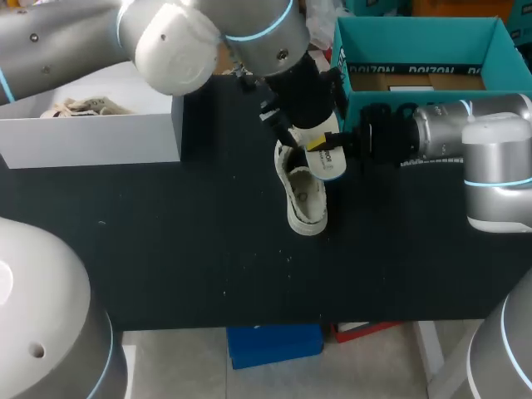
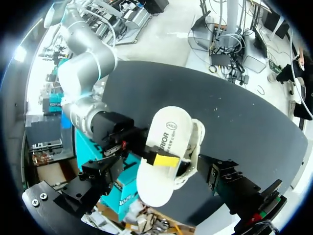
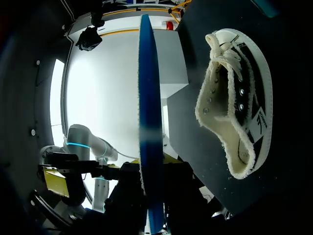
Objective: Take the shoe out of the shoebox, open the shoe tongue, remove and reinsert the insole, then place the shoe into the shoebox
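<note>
Right fingers [image 2: 166,160] on insole [image 2: 165,128]

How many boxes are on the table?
2. A white box sits at the table's left edge; a teal shoebox stands at the back right. The left arm hides part of the back.

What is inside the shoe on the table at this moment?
Only pale lining shows inside the shoe; its toe end is covered. The insole is outside, pinched in the right gripper.
</note>
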